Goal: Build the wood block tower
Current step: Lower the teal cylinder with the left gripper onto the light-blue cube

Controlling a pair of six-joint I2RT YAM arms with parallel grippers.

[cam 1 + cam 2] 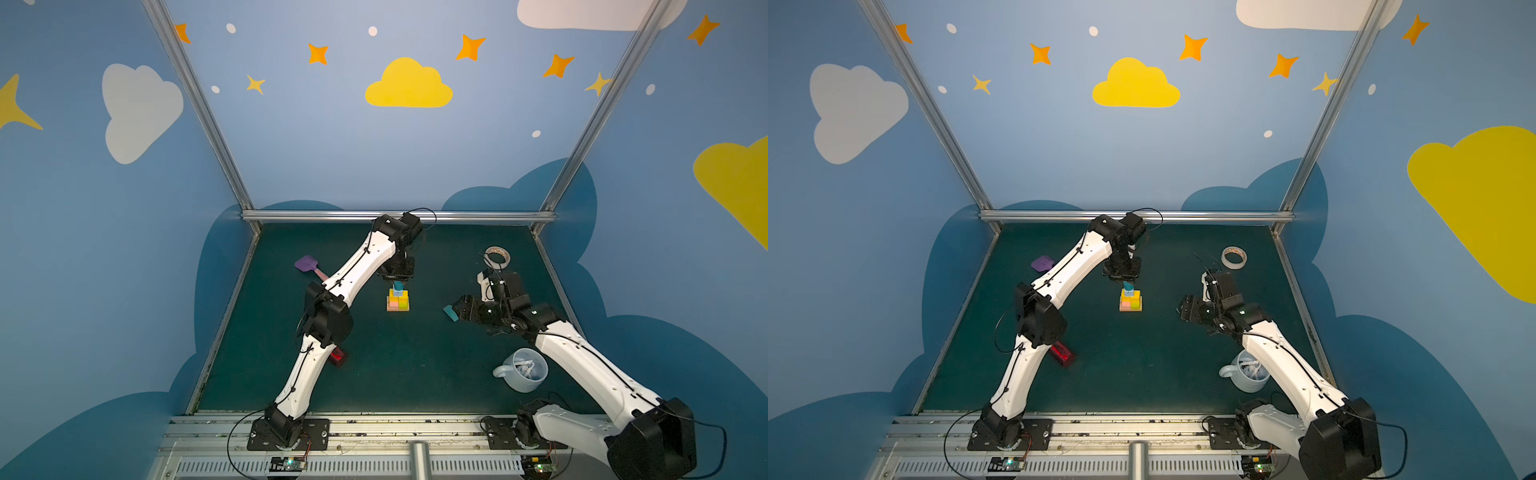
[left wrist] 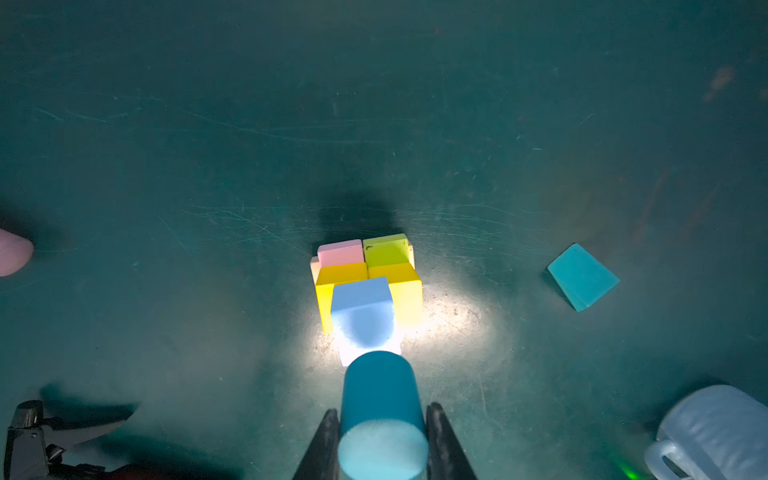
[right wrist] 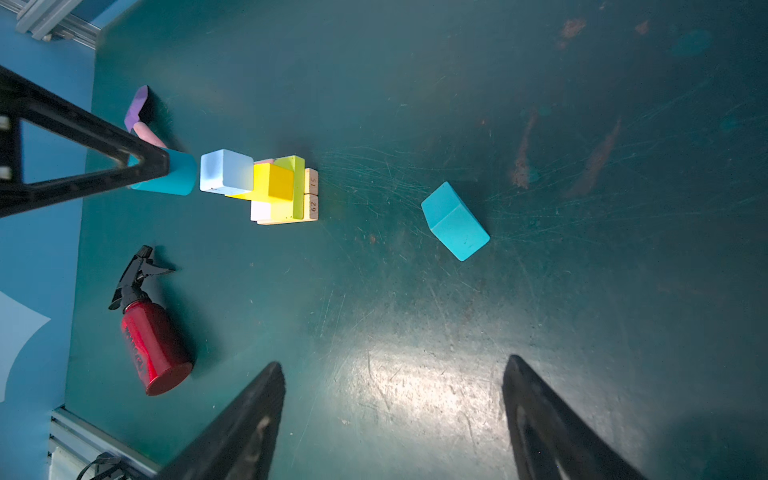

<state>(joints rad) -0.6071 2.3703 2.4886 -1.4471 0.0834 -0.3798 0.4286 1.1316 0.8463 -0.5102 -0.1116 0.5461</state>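
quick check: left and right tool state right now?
Left tool: closed, holding the teal cylinder.
Right tool: open, holding nothing.

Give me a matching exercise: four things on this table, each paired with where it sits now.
1. teal cylinder
2. pale-blue cube
3. teal house-shaped block
4. red bottle

A. on the mat beside the left arm
B. held by the left gripper
C. on the mat near the right gripper
D. resting on the yellow cubes

Pairs: 1-B, 2-D, 3-C, 4-A
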